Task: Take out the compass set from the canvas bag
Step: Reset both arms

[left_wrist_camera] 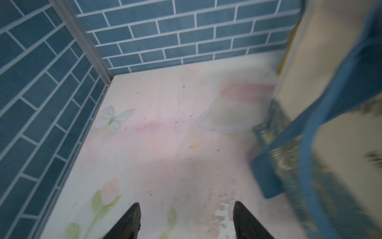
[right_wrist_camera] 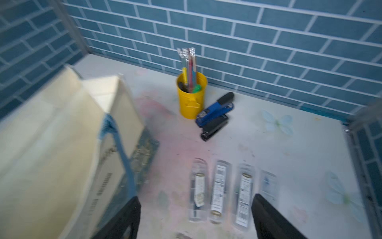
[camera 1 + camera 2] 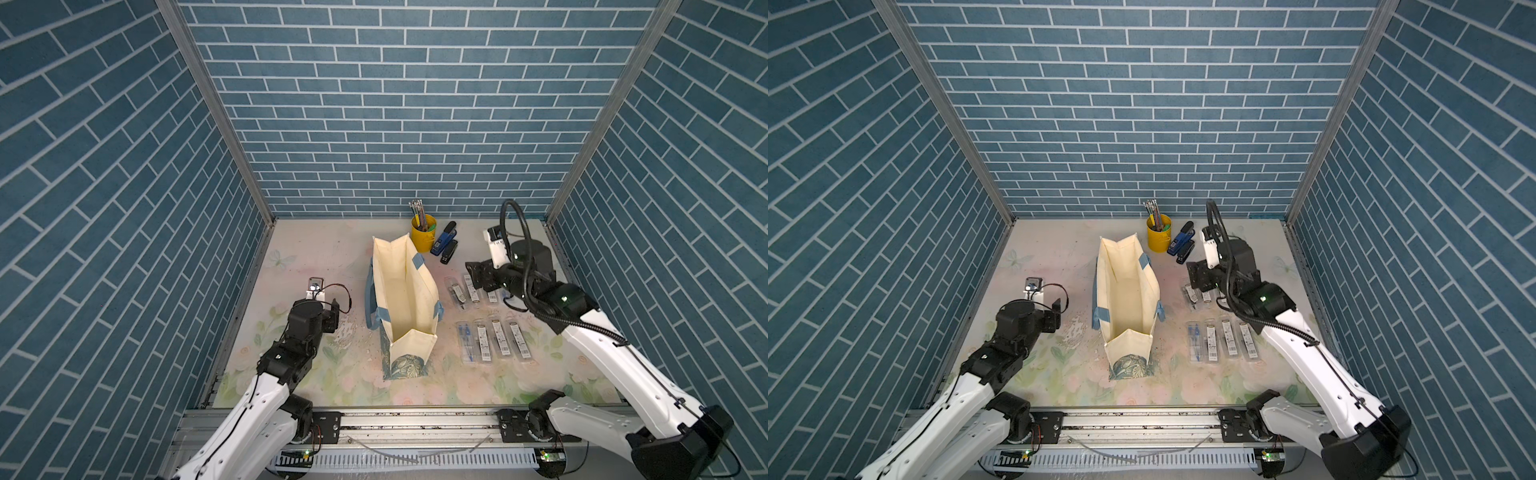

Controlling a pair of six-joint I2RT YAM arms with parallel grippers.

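**Position.** The bag (image 3: 390, 270) stands upright and open at the middle of the table (image 3: 324, 257). The sets (image 3: 492, 340), in clear cases, lie in two rows on the table beside the bag, on the right arm's side. None shows inside the bag.

**Grippers.**
- Left gripper (image 1: 186, 203): jaws apart, empty, beside the bag.
- Right gripper (image 2: 195, 196): jaws wide, empty, above the far row.

**Hazards (judged).**
- The left gripper is close to the strap (image 1: 351, 70). A fingertip catching it would drag or tip the soft bag.
- A low move by the right gripper would scatter the far row or push cases against the bag.
- A toppled bag could land on the cases.

**Views.**
- Both top views look into the bag and show both rows.
- The right wrist view shows only the far row, with the cup (image 2: 191, 97) and staplers (image 2: 216, 113) beyond it. The bag is blurred.
- The left wrist view shows the bag's outer side and strap, blurred, and no sets.
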